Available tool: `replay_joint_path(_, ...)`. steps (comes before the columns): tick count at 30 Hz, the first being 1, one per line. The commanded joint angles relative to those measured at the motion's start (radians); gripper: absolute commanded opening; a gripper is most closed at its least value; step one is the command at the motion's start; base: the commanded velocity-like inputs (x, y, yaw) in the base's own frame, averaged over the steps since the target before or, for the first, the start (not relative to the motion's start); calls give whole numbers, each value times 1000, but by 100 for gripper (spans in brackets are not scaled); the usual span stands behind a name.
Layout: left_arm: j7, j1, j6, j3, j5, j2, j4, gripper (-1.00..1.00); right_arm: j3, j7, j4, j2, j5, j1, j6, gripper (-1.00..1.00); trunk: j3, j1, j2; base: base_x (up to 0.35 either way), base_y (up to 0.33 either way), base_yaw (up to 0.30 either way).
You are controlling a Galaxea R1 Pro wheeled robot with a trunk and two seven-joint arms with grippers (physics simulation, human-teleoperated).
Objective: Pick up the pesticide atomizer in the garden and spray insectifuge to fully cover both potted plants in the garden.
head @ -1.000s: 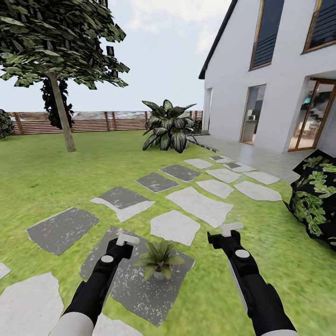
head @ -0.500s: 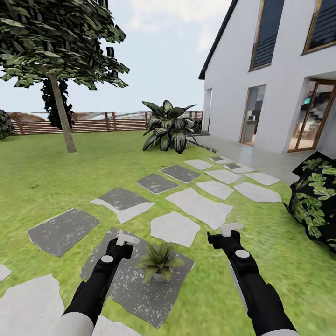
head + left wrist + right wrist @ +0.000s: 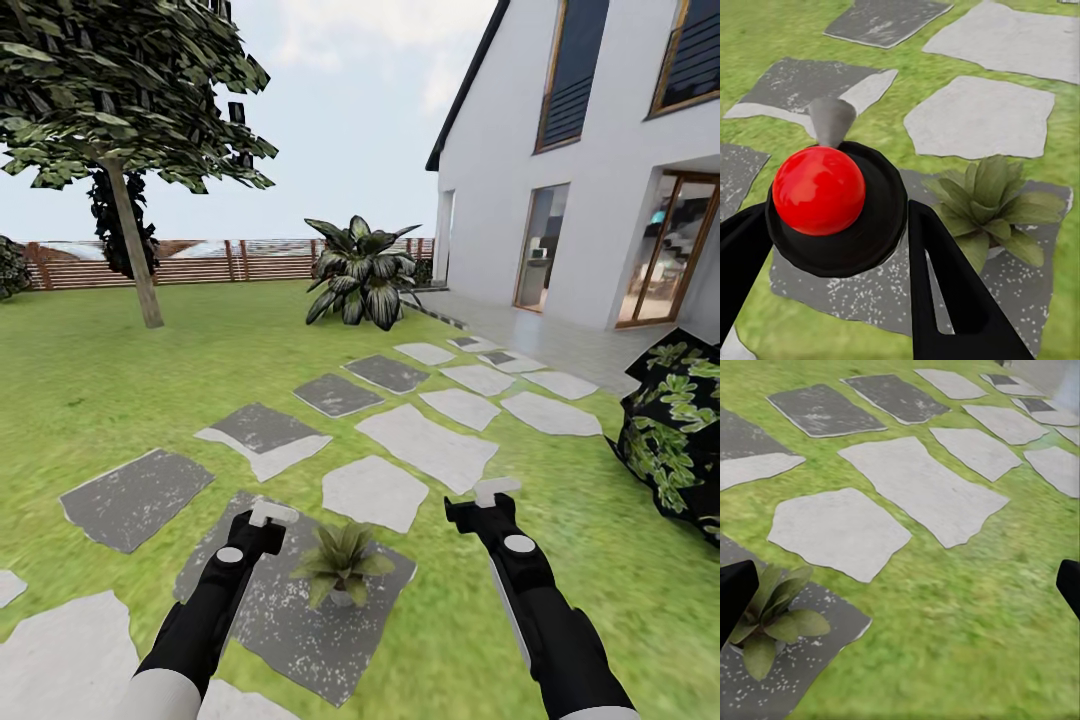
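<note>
My left gripper [image 3: 262, 522] hangs low over the near edge of a dark grey stepping stone [image 3: 280, 620], and its two black fingers [image 3: 952, 292] are clamped on the pesticide atomizer [image 3: 832, 202], whose black cap with a red ball and grey nozzle sits between them in the left wrist view; from the head view its red-and-black top does not show. Just beside it, between my two arms, one potted plant [image 3: 341, 562] stands upright on that same dark stone, a low rosette of pointed green leaves in a small grey pot; I cannot tell whether any insectifuge lies on its leaves, though the stone under it is dotted with whitish specks. My right gripper [image 3: 482, 503] hovers over the grass to the right of the plant, its fingers spread wide apart, each showing at an opposite edge of the right wrist view, with nothing between them. Beyond my hands a pale stepping stone [image 3: 374, 492] lies on the lawn [image 3: 100, 390], and more grey and white stones run away toward the paved strip by the white house [image 3: 600, 150]. A dark leafy bush [image 3: 675, 430] sits at the right edge. Farther off stand a broad-leaved striped plant [image 3: 363, 272], a tree [image 3: 125, 120] at the left, and the slatted wooden fence [image 3: 200, 260].
</note>
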Motion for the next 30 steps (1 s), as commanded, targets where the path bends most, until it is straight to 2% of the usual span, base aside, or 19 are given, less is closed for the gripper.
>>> replay_joint_path(1, -9, -1, 3, 5, -10, -1, -2, -100, -1, 3, -1, 1, 8, -1, 5, 100, 2, -4, 6, 0, 0, 0)
replay_joint_path(19, -9, -1, 3, 4, -10, -1, -2, -100, -1, 3, -1, 0, 8, -1, 6, 100, 58, -73, 132, 0, 0, 0)
replay_joint_path(30, -5, -1, 2, 5, -9, -1, -2, -100, -1, 3, -1, 0, 8, -1, 5, 100, 58, -73, 132, 2, 0, 0)
